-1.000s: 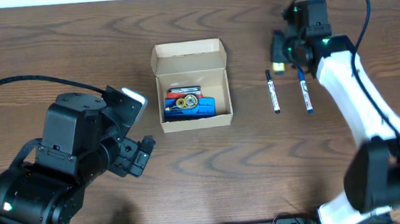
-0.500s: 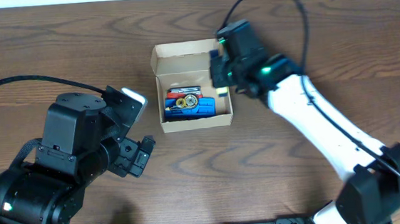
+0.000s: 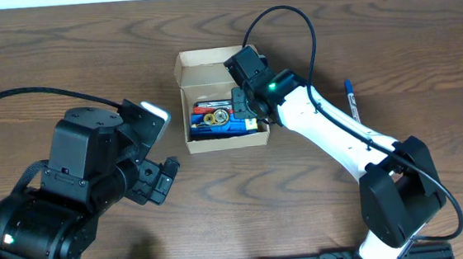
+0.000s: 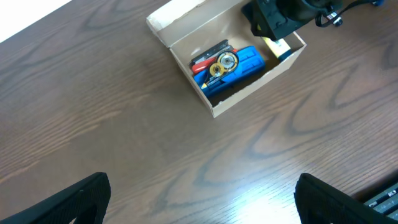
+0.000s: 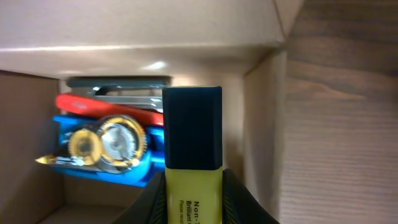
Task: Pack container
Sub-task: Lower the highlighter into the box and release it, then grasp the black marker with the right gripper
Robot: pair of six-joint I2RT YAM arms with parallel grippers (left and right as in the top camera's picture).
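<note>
As the right gripper [image 5: 193, 208] hangs over the open container [image 3: 216, 64] mid-table, we see it clamped on a yellow highlighter [image 5: 191, 143], black cap over its interior; left gripper [image 4: 199, 199] gapes wide, well apart. Blue item [image 3: 219, 127] inside, maybe a tool.

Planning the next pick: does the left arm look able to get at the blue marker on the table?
Probably not: the blue marker lies beyond the container and the right arm, which stretches between it and the left tool.

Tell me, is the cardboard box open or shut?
Open. The container has its flap folded back, and a blue thing inside shows. The right gripper holds a highlighter over it.
</note>
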